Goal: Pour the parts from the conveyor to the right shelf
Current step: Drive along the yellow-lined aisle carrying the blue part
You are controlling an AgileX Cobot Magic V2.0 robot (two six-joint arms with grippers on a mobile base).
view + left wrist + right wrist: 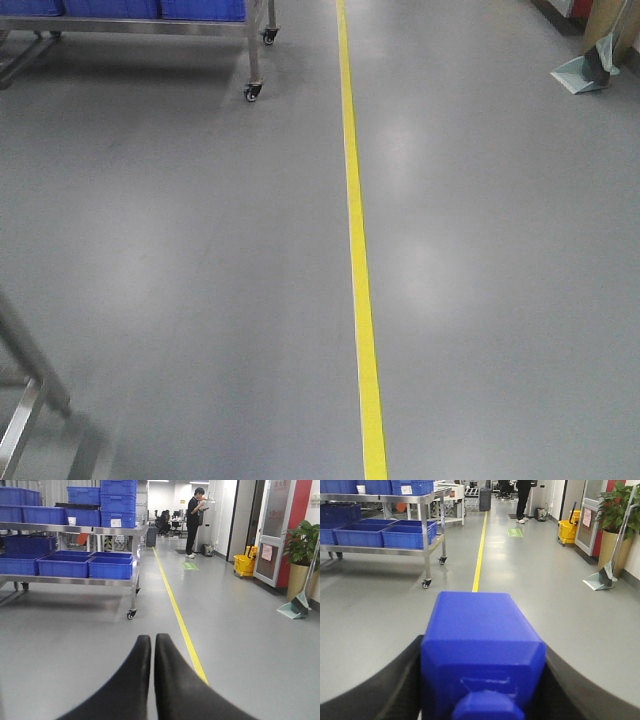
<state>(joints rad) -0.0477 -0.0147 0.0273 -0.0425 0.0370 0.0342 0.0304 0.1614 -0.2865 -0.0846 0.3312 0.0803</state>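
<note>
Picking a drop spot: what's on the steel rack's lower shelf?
Shallow blue bins sit side by side on the rack's lower shelf. Their walls hide whatever is inside.

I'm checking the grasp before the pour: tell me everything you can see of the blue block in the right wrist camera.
The blue block is bright, glossy plastic, roughly cubic with bevelled edges, and has a small knob on the face nearest the camera. It sits clamped between the black fingers of the right gripper, one against each side, held above the grey floor.
</note>
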